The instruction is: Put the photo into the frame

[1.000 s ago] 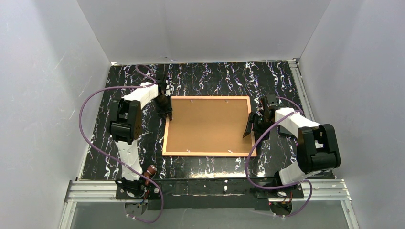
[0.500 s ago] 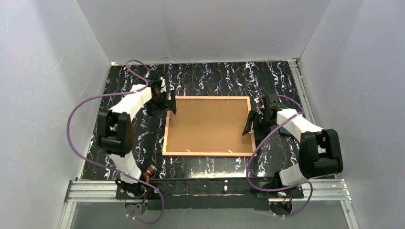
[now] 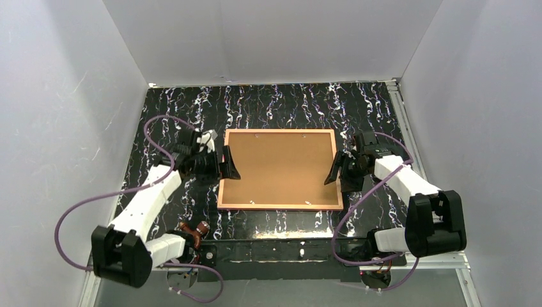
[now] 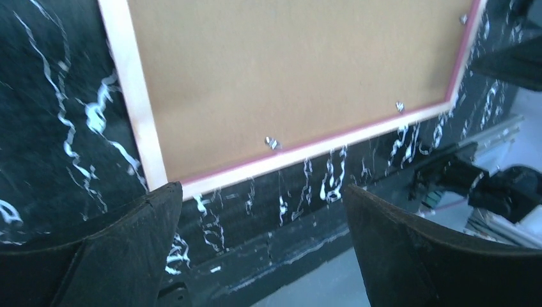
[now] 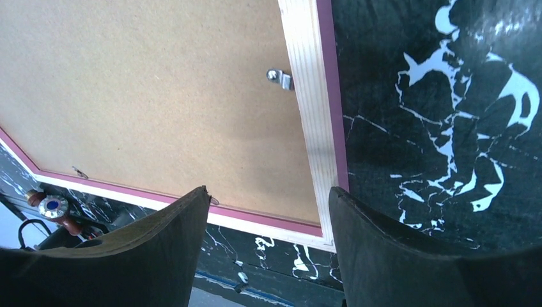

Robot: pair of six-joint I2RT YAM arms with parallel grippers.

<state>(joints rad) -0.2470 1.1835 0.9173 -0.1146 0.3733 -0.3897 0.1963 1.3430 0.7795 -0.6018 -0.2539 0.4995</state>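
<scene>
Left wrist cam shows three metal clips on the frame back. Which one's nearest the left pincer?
The near-rail clip nearest the near-left corner of the frame, just ahead of the left pincer. The other two sit farther along.

Plain pale grey walls (image 3: 275, 38) enclose the black, white-veined marble-pattern tabletop (image 3: 287, 102) behind and on both sides; a silver metal rail (image 3: 441, 261) runs along its near edge.
</scene>
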